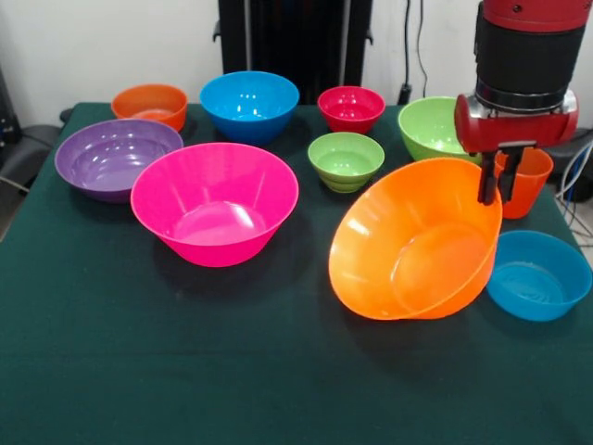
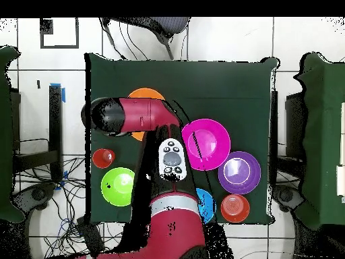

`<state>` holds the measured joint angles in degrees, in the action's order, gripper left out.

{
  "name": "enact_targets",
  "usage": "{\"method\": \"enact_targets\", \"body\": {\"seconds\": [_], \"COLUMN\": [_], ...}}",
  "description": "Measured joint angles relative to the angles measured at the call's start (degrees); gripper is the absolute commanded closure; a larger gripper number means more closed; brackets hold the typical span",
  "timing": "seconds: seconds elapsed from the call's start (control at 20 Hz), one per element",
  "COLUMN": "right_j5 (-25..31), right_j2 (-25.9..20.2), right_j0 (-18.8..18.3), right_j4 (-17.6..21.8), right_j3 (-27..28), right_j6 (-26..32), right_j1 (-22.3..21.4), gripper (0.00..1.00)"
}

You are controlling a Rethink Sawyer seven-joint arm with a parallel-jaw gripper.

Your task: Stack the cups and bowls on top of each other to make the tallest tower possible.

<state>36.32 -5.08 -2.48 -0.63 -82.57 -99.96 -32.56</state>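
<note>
The large orange bowl (image 1: 415, 241) is tipped up on its side, its far rim lifted and pinched between the closed fingers of the tool (image 1: 498, 181), its low edge resting on the bench (image 1: 185, 371). Just behind the tool stands the orange tumbler (image 1: 524, 181), upright. Just below the tool, touching or nearly touching the tilted bowl, sits a small blue bowl (image 1: 539, 274). Behind the tool is the medium green bowl (image 1: 434, 128).

Farther off, across the tilted bowl from the tool, are the small green bowl (image 1: 346, 160) and small red bowl (image 1: 351, 108), then the large pink bowl (image 1: 215, 202) and medium blue bowl (image 1: 249, 105), then the purple bowl (image 1: 115, 158) and small orange bowl (image 1: 151, 105), well apart from the tool.

Progress: judged at 0 pieces stacked. All 10 pieces sit singly on the bench; no item rests inside or upon another. The first lift appears to be in hand; the whole tower is left to build.

View comparison: the front view shows the grip and the tilt. In the overhead view the arm (image 2: 145, 114) covers the tool and most of the orange bowl; the grip cannot be checked there. That view does confirm the pink and purple bowls lying close beside each other.
</note>
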Motion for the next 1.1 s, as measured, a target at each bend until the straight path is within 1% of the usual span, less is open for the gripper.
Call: {"method": "enact_targets", "body": {"seconds": [0.2,0.55,0.85,1.1], "right_j5": [4.3,9.5,12.8,13.8], "right_j2": [-0.8,-2.0,-3.1,-4.1], "right_j0": [-0.5,-0.5,-0.5,-0.5], "right_j4": [0.1,0.2,0.2,0.2], "right_j3": [3.3,6.9,10.3,13.8], "right_j6": [0.0,0.0,0.0,0.0], "right_j1": [0.0,-0.3,0.1,1.2], "gripper": [1.0,1.0,1.0,1.0]}}
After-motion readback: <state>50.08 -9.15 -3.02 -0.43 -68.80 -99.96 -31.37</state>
